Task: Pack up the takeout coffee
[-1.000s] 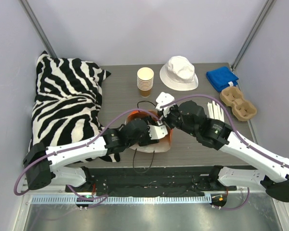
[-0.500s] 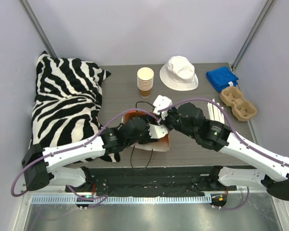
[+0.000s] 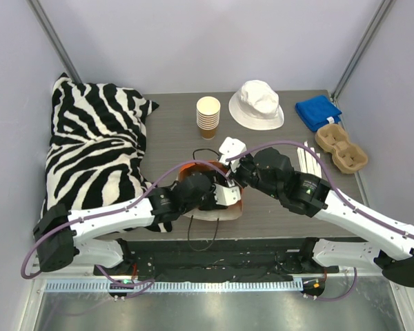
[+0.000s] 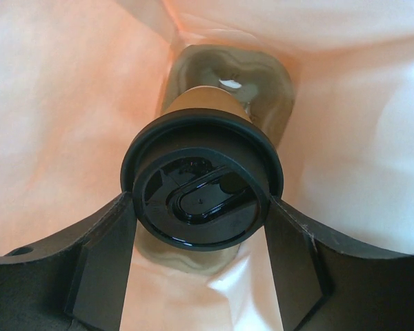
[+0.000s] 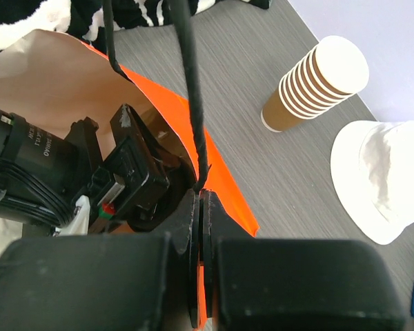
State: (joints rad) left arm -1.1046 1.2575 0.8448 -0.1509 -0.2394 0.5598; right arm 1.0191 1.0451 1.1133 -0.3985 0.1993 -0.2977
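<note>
The left claw [image 4: 199, 207] has shifted slightly nearer, dragging the orange bag [image 5: 221, 193] along.

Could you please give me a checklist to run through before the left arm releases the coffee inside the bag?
1. Takeout coffee inside the orange bag: ok.
2. Lid seated all round the cup: ok, as far as the left wrist view shows.
3. Left end effector grips the lid from both sides: ok.
4. Right end effector shut on the bag's edge by the black handle, keeping the mouth open: ok.
5. Cup base resting on the bag's bottom: cannot tell, since the lid hides it.
</note>
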